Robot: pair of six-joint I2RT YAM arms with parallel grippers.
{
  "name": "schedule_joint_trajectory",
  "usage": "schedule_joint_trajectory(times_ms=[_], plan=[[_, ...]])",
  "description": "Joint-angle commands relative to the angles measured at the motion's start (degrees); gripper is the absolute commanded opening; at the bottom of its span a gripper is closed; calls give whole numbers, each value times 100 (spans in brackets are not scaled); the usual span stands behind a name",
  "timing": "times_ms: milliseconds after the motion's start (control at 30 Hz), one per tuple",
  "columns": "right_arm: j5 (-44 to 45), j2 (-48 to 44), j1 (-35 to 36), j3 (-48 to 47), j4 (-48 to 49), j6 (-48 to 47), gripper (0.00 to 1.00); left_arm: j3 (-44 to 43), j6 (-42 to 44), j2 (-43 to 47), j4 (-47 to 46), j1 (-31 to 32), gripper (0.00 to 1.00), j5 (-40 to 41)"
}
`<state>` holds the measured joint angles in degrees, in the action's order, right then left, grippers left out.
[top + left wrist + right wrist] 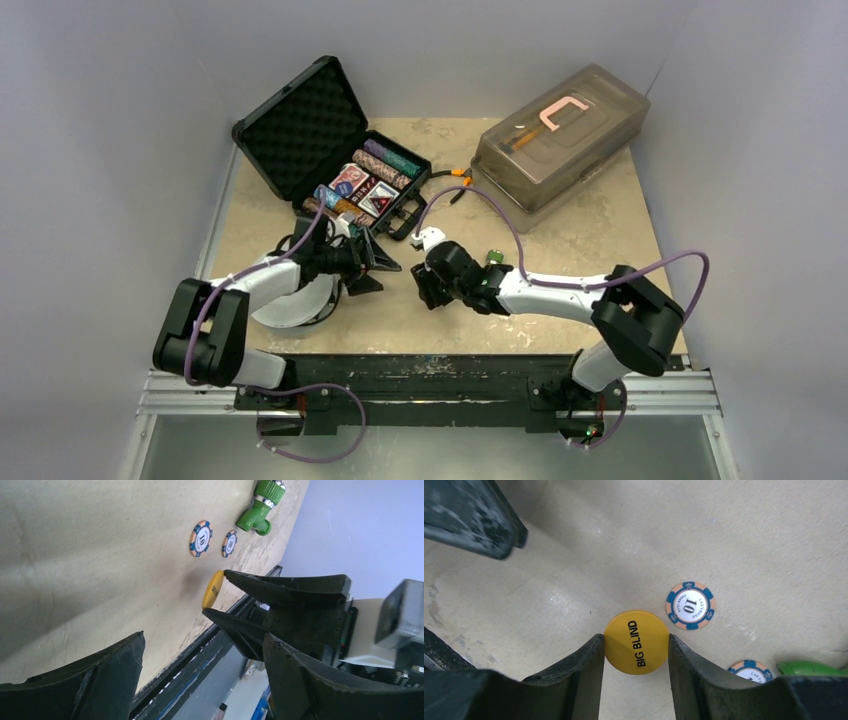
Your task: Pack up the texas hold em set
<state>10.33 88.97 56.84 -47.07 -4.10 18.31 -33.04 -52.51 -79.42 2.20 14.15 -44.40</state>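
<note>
Yellow button (636, 647) in right pincer (635, 639), chips (690, 605) nearby

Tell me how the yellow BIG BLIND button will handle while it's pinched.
The BIG BLIND button looks like a rigid, thin plastic disc, so it should stay stiff and is probably light. The right pincer grips it only by its rim, and its face looks smooth, so it may pivot or slip. Dropped on edge, it could roll across the table.
</note>
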Motion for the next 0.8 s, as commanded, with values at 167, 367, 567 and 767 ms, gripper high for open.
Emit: schedule_joint_trajectory(times_ms=[167, 367, 567, 767], plan=[[-734, -670, -235, 145, 713, -440, 27, -528, -286, -730, -1142, 348, 81, -708], [-796, -799, -247, 93, 771, -472, 26, -779, -224, -1050, -1141, 563, 68, -858], [-752, -887, -252, 42, 775, -494, 25, -949, 48, -1079, -885, 708, 53, -833], [-723, -860, -250, -63, 783, -521, 25, -1024, 110, -1192, -872, 813, 43, -939]])
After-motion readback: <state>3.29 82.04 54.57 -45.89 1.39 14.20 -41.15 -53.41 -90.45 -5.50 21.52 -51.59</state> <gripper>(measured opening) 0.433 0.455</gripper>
